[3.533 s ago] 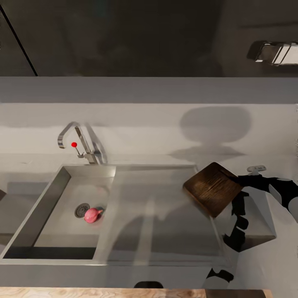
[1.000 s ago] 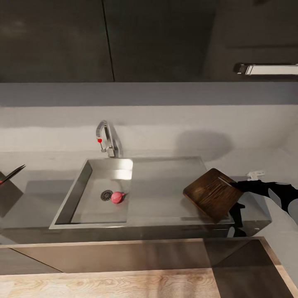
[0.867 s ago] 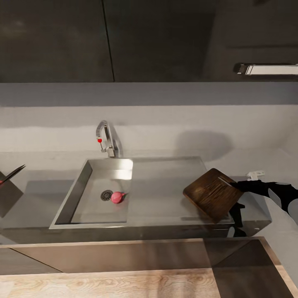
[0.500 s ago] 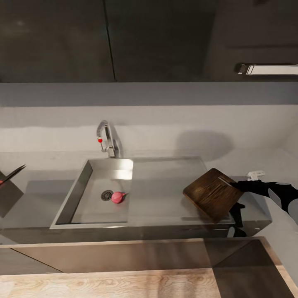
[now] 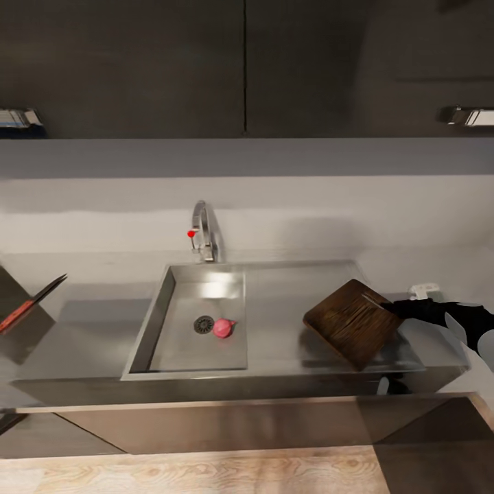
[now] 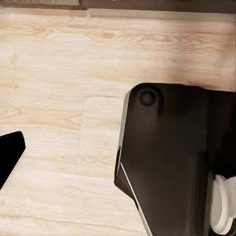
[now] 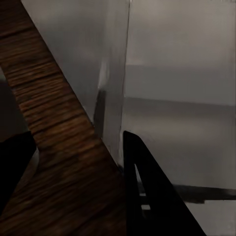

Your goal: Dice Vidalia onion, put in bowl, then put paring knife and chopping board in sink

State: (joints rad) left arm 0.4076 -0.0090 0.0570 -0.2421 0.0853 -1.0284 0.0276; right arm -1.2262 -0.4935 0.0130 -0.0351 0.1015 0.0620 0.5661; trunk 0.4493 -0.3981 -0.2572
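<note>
Holding the chopping board point(image 5: 353, 321) tilted above the drainboard point(image 5: 288, 322) of the sink point(image 5: 152, 328), right end effector point(image 5: 391, 307) clamped on its edge. In the right wrist view, dark fingers point(image 7: 152, 196) on both sides of the wood grain. Vidalia onion point(image 5: 223, 328) lying in the basin just beside the drain point(image 5: 204, 324). Paring knife point(image 5: 31, 303) well apart, lying at the far left; left end effector state impossible to tell. Probably board-placing step in hand: next, lowering the board flat onto the worktop point(image 5: 89, 329), then reaching for the onion.
</note>
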